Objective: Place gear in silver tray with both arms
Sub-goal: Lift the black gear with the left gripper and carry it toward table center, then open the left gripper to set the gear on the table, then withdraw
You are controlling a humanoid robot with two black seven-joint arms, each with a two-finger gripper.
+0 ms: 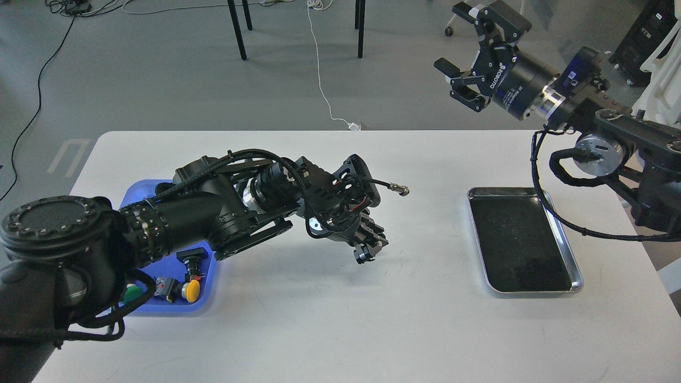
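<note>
silver tray (576,266), shiny rimmed metal with dark floor, lying empty at table's right; nothing placed yet. left gripper (368,246) low over white table (319,319) mid-way from blue plastic tray (133,194) of small parts, fingers bunched; grip and gear impossible to tell. right gripper (473,58) raised high, fingers spread, empty.

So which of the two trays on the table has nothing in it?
The silver tray, on the right side of the table. Its dark floor is bare, while the blue tray on the left, partly hidden under the left arm, holds small parts, including a yellow-capped one.
</note>
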